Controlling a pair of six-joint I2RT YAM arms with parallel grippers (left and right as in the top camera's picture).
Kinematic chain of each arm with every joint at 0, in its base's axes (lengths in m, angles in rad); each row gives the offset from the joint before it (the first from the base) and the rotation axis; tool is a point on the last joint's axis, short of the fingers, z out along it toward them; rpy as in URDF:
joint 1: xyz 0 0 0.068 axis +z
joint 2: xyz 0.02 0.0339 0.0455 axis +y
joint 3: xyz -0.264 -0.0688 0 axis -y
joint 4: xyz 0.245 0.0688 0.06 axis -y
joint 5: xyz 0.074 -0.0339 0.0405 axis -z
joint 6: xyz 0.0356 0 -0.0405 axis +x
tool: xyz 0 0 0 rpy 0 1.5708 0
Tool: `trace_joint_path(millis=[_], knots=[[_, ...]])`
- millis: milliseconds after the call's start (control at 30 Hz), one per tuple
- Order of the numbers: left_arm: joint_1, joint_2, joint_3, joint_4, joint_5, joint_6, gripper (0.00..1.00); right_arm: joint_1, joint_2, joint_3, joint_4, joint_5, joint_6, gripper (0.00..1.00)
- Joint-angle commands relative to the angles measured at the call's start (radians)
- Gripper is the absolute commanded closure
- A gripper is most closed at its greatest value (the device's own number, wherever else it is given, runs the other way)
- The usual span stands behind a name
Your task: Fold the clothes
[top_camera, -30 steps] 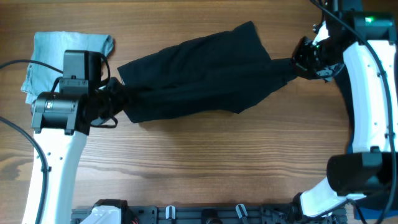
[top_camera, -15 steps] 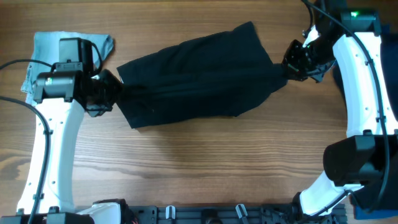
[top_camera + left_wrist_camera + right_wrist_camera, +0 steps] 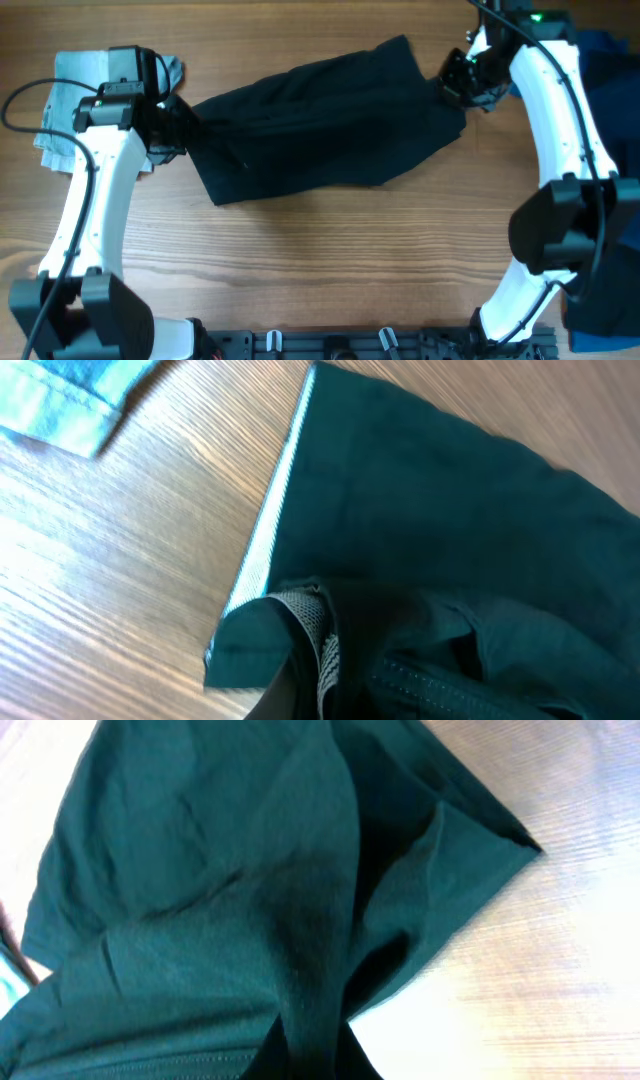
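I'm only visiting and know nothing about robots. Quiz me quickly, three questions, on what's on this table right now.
1. True or false: the black shorts stretch between the left gripper and the right gripper.
2. What lies to the left of the shorts? A) red towel B) pale blue denim piece C) white sock
3. Fill in: both grippers are ____ on the shorts.
Key: 1 true; 2 B; 3 shut.

Bright light, faint shadows, glare on table (image 3: 595, 965), black shorts (image 3: 320, 125) teal-tinted in wrist views
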Motion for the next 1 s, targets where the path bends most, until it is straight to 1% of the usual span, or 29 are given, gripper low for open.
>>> trace_joint_path(millis=[0,133,267,333,367,400,433,467,500,533,567,600,633,733,767,833,867,900,933,967], knots=[[0.074,0.06,0.016,0.016,-0.292,-0.016,0.96,-0.015,0.066,0.018,0.098,0.206,0.006,0.96],[0.074,0.129,0.016,0.079,-0.291,-0.016,0.96,0.026,0.126,0.018,0.272,0.214,0.007,0.96],[0.074,0.186,0.016,0.152,-0.291,-0.016,0.95,0.053,0.181,0.018,0.372,0.221,0.008,0.94],[0.074,0.211,0.016,0.183,-0.291,-0.016,0.92,0.067,0.219,0.018,0.41,0.221,0.008,0.89],[0.074,0.221,0.016,0.195,-0.287,-0.016,0.81,0.072,0.238,0.018,0.425,0.221,0.008,0.86],[0.074,0.23,0.016,0.204,-0.286,-0.016,0.66,0.076,0.258,0.018,0.443,0.221,0.008,0.8],[0.074,0.236,0.016,0.217,-0.284,-0.016,0.44,0.081,0.28,0.018,0.47,0.221,0.006,0.6],[0.074,0.238,0.016,0.238,-0.284,-0.015,0.12,0.084,0.299,0.018,0.507,0.22,0.004,0.35],[0.074,0.238,0.016,0.267,-0.284,-0.006,0.04,0.085,0.31,0.018,0.536,0.214,0.003,0.15],[0.074,0.235,0.019,0.301,-0.273,0.031,0.01,0.085,0.314,0.018,0.574,0.195,-0.014,0.06],[0.074,0.229,0.027,0.321,-0.246,0.071,0.0,0.085,0.314,0.018,0.625,0.146,-0.083,0.04],[0.074,0.22,0.047,0.328,-0.215,0.103,0.0,0.083,0.304,0.018,0.668,0.078,-0.153,0.03],[0.074,0.206,0.07,0.323,-0.187,0.122,0.0,0.08,0.291,0.018,0.691,0.032,-0.192,0.02],[0.074,0.146,0.116,0.298,-0.131,0.128,0.0,0.067,0.222,0.018,0.687,-0.012,-0.225,0.02],[0.074,0.121,0.122,0.294,-0.107,0.134,0.0,0.062,0.195,0.018,0.67,-0.035,-0.24,0.02],[0.074,0.07,0.123,0.285,-0.048,0.143,0.01,0.058,0.141,0.018,0.612,-0.062,-0.267,0.07],[0.074,0.042,0.123,0.261,-0.016,0.143,0.1,0.058,0.108,0.018,0.558,-0.061,-0.288,0.11],[0.074,0.023,0.123,0.235,0.002,0.143,0.21,0.058,0.085,0.018,0.509,-0.056,-0.31,0.17],[0.074,0.008,0.123,0.202,0.015,0.143,0.65,0.058,0.065,0.018,0.458,-0.054,-0.326,0.33],[0.074,-0.004,0.123,0.15,0.039,0.143,0.96,0.058,0.044,0.018,0.381,-0.047,-0.351,0.6]])
